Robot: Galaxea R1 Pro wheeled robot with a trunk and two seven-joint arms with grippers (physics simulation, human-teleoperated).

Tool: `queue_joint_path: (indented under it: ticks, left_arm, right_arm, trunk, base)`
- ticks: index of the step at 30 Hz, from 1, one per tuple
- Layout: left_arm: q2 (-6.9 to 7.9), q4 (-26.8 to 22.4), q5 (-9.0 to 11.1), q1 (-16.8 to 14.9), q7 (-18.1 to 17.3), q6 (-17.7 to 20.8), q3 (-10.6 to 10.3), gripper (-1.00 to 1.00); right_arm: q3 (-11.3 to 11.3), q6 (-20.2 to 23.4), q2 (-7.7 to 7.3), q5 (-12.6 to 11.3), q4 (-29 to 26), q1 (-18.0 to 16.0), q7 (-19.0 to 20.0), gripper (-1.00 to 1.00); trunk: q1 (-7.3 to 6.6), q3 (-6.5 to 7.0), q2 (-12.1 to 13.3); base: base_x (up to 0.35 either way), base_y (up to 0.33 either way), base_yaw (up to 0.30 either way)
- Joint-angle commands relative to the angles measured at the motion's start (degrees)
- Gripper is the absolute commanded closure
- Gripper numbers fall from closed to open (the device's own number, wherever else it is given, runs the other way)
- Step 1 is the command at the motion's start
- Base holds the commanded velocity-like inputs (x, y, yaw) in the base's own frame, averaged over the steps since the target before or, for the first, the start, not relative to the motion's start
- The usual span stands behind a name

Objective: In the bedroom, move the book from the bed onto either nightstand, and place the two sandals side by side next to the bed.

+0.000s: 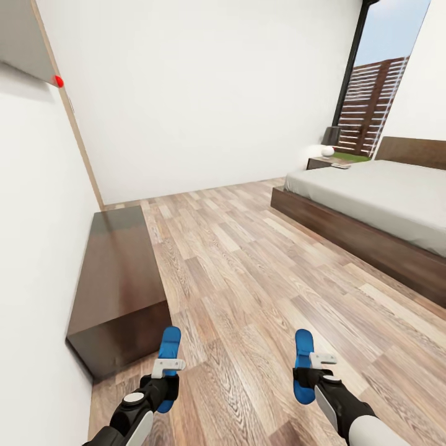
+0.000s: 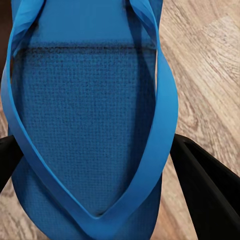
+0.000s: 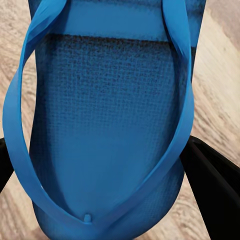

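Sandals in both grippers, above the wood floor (image 1: 248, 279).

Left gripper (image 1: 166, 376) is closed on one blue sandal (image 1: 168, 359) and right gripper (image 1: 310, 371) is closed on the other sandal (image 1: 303, 365) (black fingers (image 2: 207, 185) press its sides). The bed (image 1: 371, 210) stands ahead at right, with the nightstand (image 1: 325, 162) beyond it; a low dark cabinet (image 1: 118, 279) is along the left wall.

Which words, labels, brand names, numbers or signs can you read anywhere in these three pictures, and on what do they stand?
None can be read.
Blue flip-flop sandal in the left gripper: plain textured sole, no lettering.
Blue flip-flop sandal in the right gripper: no lettering.
Small flat object on the dark brown nightstand: too small to read.
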Motion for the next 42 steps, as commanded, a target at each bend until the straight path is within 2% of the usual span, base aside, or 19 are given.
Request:
queue_joint_path:
  ticks: [1,28,42]
  left_arm:
    - [0.07,-0.08,0.59,-0.05,0.57,0.12,-0.21,1.00]
    - [0.16,0.00,0.43,-0.05,0.57,-1.58,-0.29,1.00]
    - [0.10,0.00,0.45,-0.05,0.57,-1.57,-0.29,1.00]
  right_arm:
    - [-0.24,0.34,0.06,0.30,-0.12,0.01,-0.01,1.00]
    - [-0.26,0.27,0.05,0.32,0.48,0.30,0.00,1.00]
    - [-0.24,-2.90,0.04,0.30,1.67,0.35,-0.08,1.00]
  trunk:
    - [-0.01,-0.05,-0.02]
    - [-0.01,-0.05,-0.02]
    - [-0.01,-0.05,-0.02]
  base:
    - [0.000,0.000,0.000]
    - [0.000,0.000,0.000]
    - [0.000,0.000,-0.048]
